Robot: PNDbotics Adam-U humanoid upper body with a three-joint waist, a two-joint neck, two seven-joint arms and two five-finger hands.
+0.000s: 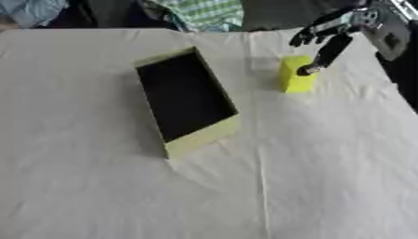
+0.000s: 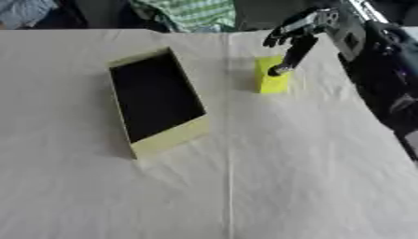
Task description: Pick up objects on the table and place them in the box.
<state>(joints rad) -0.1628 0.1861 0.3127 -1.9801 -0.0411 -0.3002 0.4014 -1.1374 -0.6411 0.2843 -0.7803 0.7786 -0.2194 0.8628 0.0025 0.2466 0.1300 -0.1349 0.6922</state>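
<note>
My right hand [image 1: 330, 39] came in from about one o'clock, over the far right part of the table. Its fingers hung straight and slack, spread rather than curled, and closed on nothing. The longest dark finger [image 1: 326, 55] pointed down, its tip at the middle of the yellow block [image 1: 296, 74]. I could not tell whether that tip touched the block or only hung in front of it; the two overlapped in both views. The shorter fingers stuck out toward eight o'clock, above the block and clear of it.

The block stood upright on the white cloth [image 1: 326, 177], with a soft shadow at its nine o'clock side. Its lower faces showed plainly, but the top right corner sat behind the finger.

At about nine o'clock from the block, a little apart from it, lay the box [image 1: 186, 100]. It was open on top, yellow-green on its walls, and so dark inside that I could not make out what, if anything, was in it. It lay askew, its long axis running from roughly eleven to five o'clock.

The wrist and forearm [image 2: 359, 35] were cut off at the top right, and the dark machinery there blurred together along the table's right edge. Beyond the far edge, at twelve o'clock, I saw a green checked fabric [image 2: 192, 14] and a pale blue one [image 1: 32, 11], both cropped by the frame. My left hand showed in neither view. Nothing stood between block and box.
</note>
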